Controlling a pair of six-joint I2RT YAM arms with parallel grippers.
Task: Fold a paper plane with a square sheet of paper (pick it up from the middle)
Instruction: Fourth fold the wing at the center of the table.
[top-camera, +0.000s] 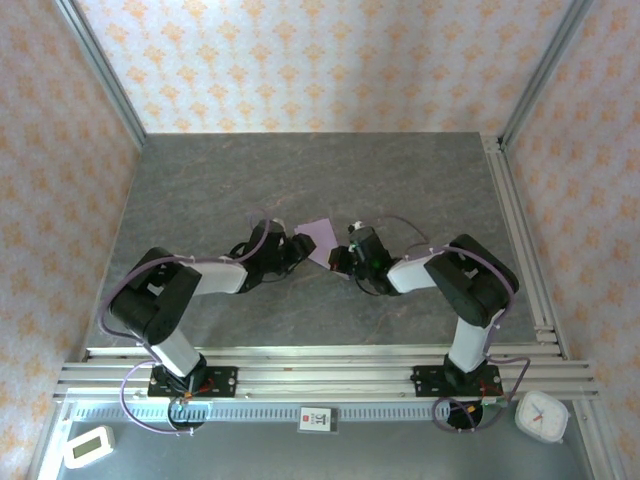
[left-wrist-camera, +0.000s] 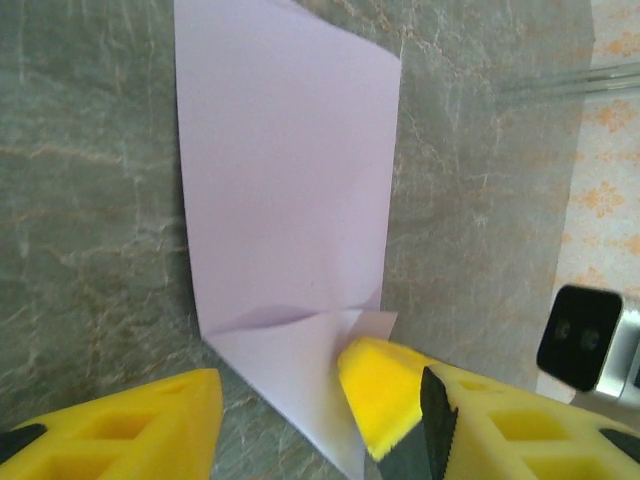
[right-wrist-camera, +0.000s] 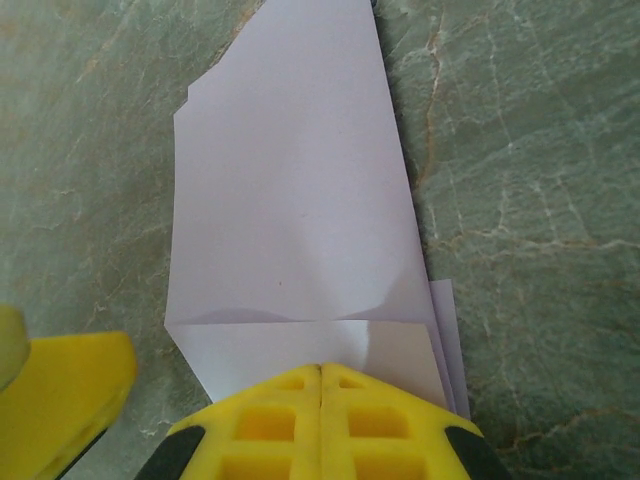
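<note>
Closest to the lens in the right wrist view, the right gripper (right-wrist-camera: 320, 395) has its two yellow fingers pressed together, the tips down on the near folded edge of the sheet of paper (right-wrist-camera: 290, 190). I cannot tell whether a layer is pinched between them.

In the left wrist view the left gripper (left-wrist-camera: 280, 400) has its jaws spread, one finger on each side of the sheet's near end, with the right gripper's tip over a creased corner.

The table (top-camera: 300, 170) is grey with a marbled pattern. Walls (top-camera: 300, 60) papered in pale orange motifs close it in on three sides, and aluminium rails (top-camera: 320, 365) run along the bottom of the top view.

The lilac sheet (top-camera: 322, 235) lies flat just below the centre of that view, between the two grippers. In both wrist views its long axis runs up the frame, away from the fingers. In the right wrist view its far end has a clipped upper-left corner.

Both arms bend at elbows pushed outward, and their forearms angle inward until the left gripper (top-camera: 298, 246) and the right gripper (top-camera: 342, 258) nearly meet.
</note>
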